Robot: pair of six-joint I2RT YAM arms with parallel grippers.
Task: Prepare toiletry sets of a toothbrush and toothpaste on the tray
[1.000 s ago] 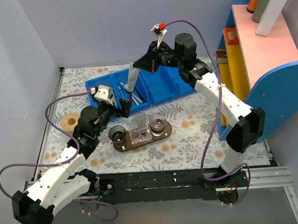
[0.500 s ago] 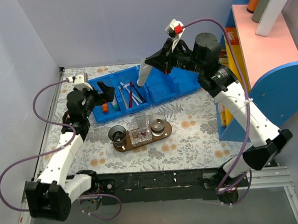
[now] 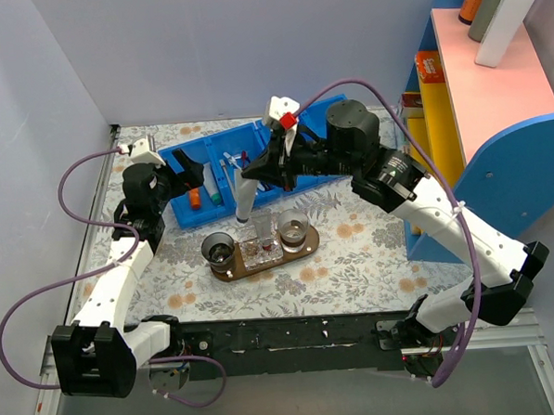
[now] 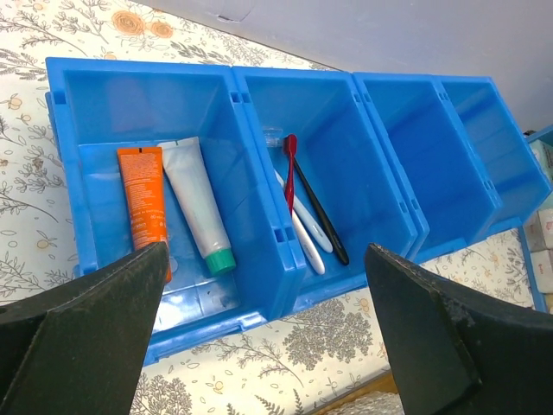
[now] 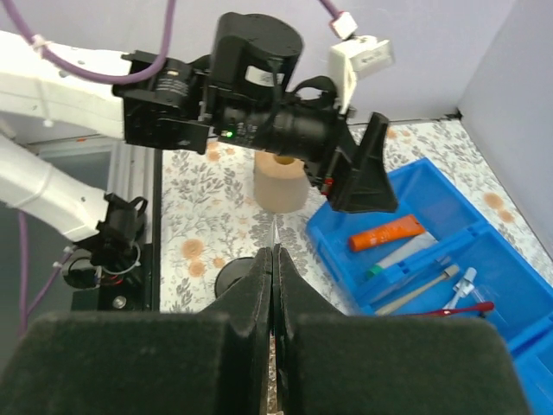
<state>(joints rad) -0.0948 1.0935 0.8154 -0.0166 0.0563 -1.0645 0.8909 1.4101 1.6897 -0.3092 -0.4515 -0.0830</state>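
My right gripper [image 3: 255, 174] is shut on the toothpaste [image 3: 244, 198], a white tube hanging down just behind the dark wooden tray [image 3: 232, 271]. In the right wrist view the jaws [image 5: 274, 255] pinch the tube's thin edge [image 5: 274, 230]. My left gripper [image 3: 190, 170] is open and empty over the blue bins' left end; in its wrist view [image 4: 263, 252] the fingers stand wide apart. White toothbrushes [image 4: 304, 232] lie in the second bin beside a red one [image 4: 290, 169] and a dark one [image 4: 324, 216].
An orange tube [image 4: 143, 203] and a teal-capped tube [image 4: 197, 207] lie in the left bin [image 4: 86, 112]. Two cups [image 3: 219, 250] and a clear holder [image 3: 260, 243] stand on the tray. A cardboard roll [image 3: 129, 226] sits left. A shelf [image 3: 495, 112] stands right.
My right arm has carried the toothpaste from above the bins to just behind the tray. My left arm drew back to the left bin and now holds still.
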